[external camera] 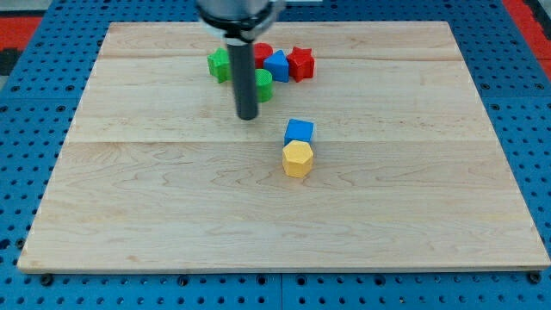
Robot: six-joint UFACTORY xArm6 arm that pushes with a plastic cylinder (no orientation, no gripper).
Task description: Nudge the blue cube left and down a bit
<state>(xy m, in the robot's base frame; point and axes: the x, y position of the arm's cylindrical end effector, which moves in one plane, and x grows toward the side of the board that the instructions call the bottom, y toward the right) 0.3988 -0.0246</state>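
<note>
The blue cube (300,131) sits near the board's middle, touching the yellow hexagonal block (298,159) just below it. My tip (248,116) rests on the board to the cube's left and slightly above it, with a gap between them. The dark rod rises from the tip to the view's top and hides part of the cluster behind it.
A cluster lies near the view's top: a green block (220,64), a second green block (263,85), a red block (263,53), a blue block (277,65) and a red star (300,63). The wooden board (129,215) lies on a blue pegboard (26,103).
</note>
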